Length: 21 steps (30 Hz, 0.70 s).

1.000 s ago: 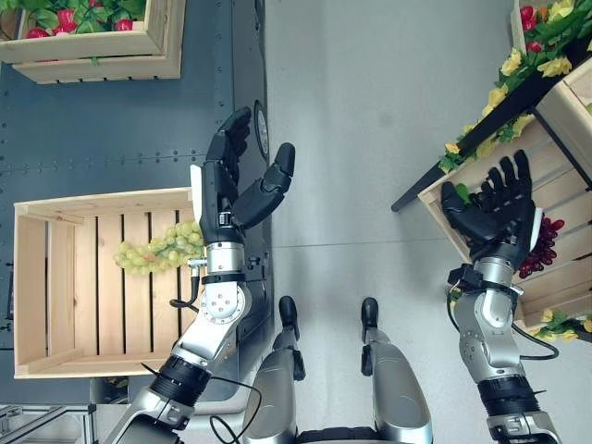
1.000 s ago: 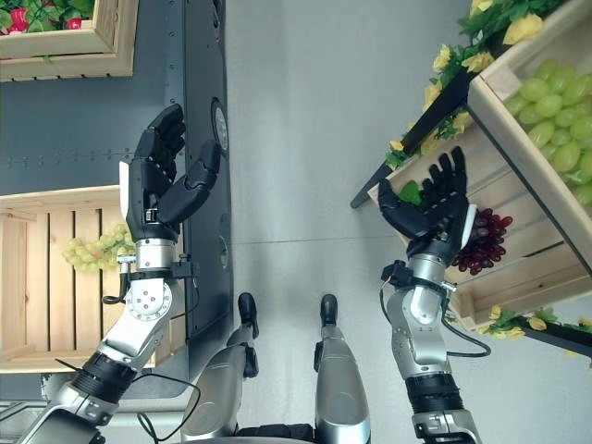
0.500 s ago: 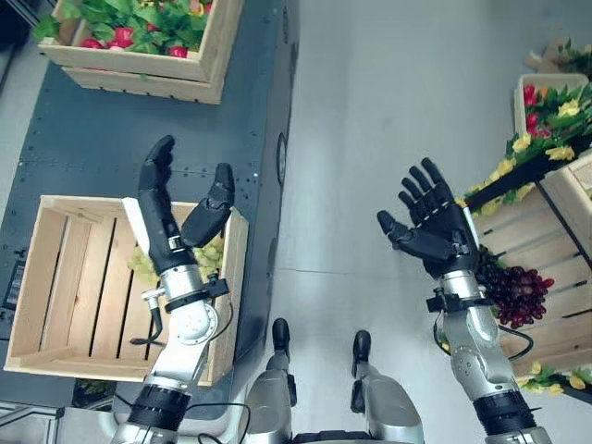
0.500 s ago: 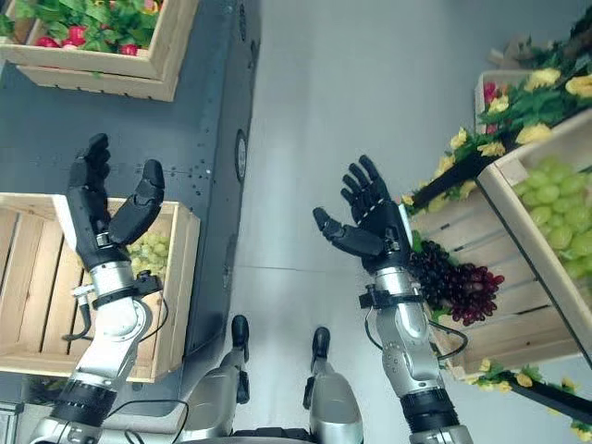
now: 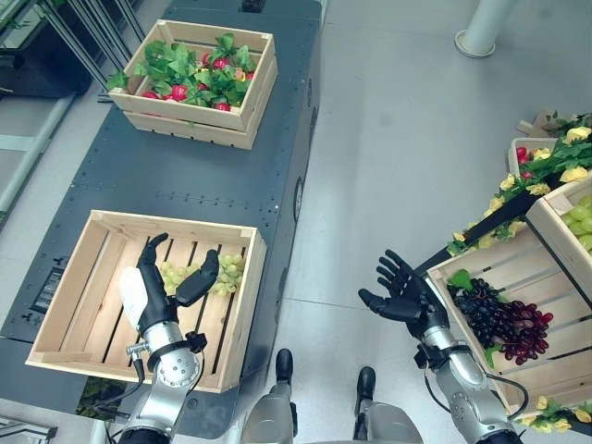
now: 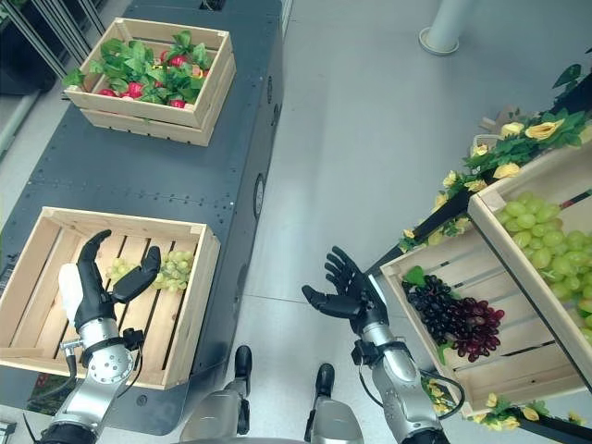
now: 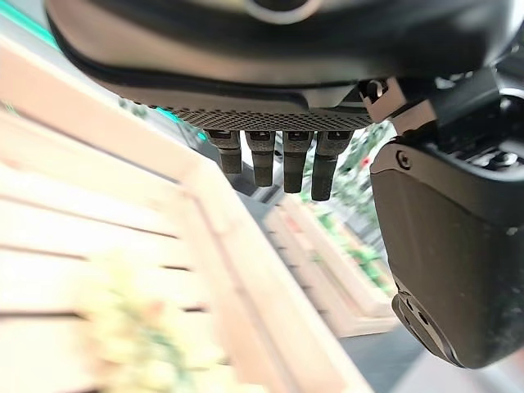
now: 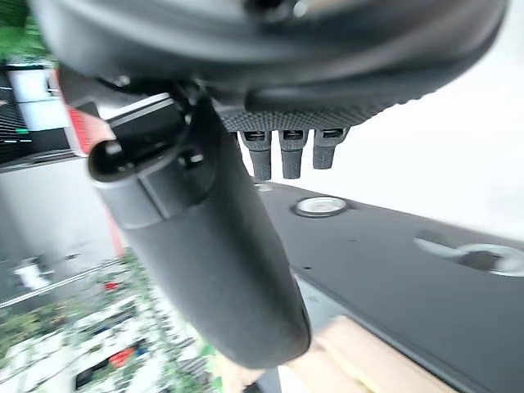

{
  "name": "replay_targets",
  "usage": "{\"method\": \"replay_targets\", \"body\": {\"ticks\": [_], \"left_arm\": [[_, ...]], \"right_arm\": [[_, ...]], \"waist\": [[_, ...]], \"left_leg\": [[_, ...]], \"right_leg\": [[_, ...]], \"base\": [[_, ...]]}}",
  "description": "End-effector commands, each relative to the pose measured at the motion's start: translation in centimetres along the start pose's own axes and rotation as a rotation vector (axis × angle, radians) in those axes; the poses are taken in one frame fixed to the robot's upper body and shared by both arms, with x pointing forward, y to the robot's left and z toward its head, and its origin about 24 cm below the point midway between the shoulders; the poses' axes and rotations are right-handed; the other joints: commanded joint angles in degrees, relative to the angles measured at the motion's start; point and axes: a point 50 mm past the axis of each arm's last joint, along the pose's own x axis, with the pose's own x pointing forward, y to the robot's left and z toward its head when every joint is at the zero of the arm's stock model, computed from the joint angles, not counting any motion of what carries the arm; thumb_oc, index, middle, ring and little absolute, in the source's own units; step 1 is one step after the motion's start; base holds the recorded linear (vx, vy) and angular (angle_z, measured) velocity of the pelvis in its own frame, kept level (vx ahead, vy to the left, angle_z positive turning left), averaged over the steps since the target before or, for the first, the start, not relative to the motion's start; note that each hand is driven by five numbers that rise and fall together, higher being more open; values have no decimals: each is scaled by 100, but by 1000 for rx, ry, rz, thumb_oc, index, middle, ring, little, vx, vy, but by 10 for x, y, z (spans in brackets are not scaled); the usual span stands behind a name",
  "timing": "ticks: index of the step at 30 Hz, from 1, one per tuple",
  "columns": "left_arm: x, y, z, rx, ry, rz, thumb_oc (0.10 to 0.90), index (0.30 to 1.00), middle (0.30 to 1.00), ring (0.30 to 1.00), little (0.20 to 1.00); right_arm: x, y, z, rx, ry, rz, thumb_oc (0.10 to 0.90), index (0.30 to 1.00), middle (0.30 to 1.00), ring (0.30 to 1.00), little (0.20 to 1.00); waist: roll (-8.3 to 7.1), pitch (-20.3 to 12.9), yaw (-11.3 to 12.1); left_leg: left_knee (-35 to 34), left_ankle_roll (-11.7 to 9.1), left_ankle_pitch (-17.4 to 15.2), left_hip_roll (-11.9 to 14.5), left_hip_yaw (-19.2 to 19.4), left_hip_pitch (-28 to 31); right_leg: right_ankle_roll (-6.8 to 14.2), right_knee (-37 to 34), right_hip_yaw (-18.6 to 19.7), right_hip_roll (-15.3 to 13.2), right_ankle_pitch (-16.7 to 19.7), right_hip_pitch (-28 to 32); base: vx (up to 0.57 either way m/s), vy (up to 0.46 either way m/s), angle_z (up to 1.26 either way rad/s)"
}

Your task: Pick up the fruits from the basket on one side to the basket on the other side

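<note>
Two crates mattered at this moment. At about 8 o'clock on the dark platform (image 5: pixel 199 180) sat the slatted wooden crate (image 5: pixel 65 282), and a bunch of green grapes (image 5: pixel 225 275) lay on its slats toward the 3 o'clock wall. At about 3 to 4 o'clock, across the bare grey floor (image 5: pixel 398 139), a tilted shelf crate (image 5: pixel 481 264) held a cluster of dark purple grapes (image 5: pixel 504 319), with more green grapes (image 6: pixel 546 231) in the bin above it.

The left hand (image 5: pixel 153 287) hung over the platform crate with its fingers straight and thumb apart, holding nothing; the green bunch lay just beyond its thumb tip, toward 2 o'clock, and whether the thumb touched it could not be told. That posture looked like a hand spread because it had nothing to hold, the fruit already resting on the slats.

The right hand (image 5: pixel 407 298) was spread too, palm facing left and bare, over the floor just at 9 o'clock of the shelf crate and apart from the purple cluster. Judging by the task, it seemed poised there so that it could reach the purple grapes.

A third crate (image 5: pixel 199 125) of greenery and red fruit stood at 11 o'clock on the platform, well apart from both hands.
</note>
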Motion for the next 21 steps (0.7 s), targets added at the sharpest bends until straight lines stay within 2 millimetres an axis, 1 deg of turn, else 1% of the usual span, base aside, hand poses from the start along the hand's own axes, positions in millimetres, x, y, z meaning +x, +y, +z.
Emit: {"method": "replay_targets", "body": {"ticks": [1,6,11,14,17,21], "left_arm": [[34,32,7,212,-111,84,800,900,900,900,900],[47,45,0,360,-104,111,800,900,900,900,900],[58,51,1,477,-105,128,800,900,900,900,900],[68,55,8,547,-142,167,800,900,900,900,900],[79,54,21,593,-188,206,800,900,900,900,900],[88,54,33,634,-247,226,800,900,900,900,900]], "right_arm": [[5,8,23,-76,-95,91,800,900,900,900,900],[4,3,26,-115,-78,98,800,900,900,900,900],[6,1,30,-143,-77,104,800,900,900,900,900],[8,0,34,-156,-84,110,800,900,900,900,900],[10,2,37,-159,-91,116,800,900,900,900,900],[12,3,39,-169,-104,123,800,900,900,900,900]], "waist": [[-59,-409,-46],[-15,-210,-69],[-3,-15,-112],[-9,164,-143],[-50,330,-185],[-93,516,-223]], "left_leg": [[6,-24,-355,-249,-66,80],[119,18,-393,-289,-63,29],[310,41,-444,-316,-24,-148],[395,56,-438,-321,8,-282],[509,77,-454,-335,39,-407],[727,100,-485,-347,83,-605]], "right_leg": [[-212,248,-67,-5,100,-336],[-205,422,3,-58,29,-461],[-193,595,62,-88,-21,-656],[-179,740,99,-94,-47,-809],[-162,833,153,-103,-47,-946],[-153,988,196,-124,-44,-1137]], "base": [[15,89,7],[16,85,1],[-9,83,0],[-16,60,6],[-8,37,4],[1,8,0]]}}
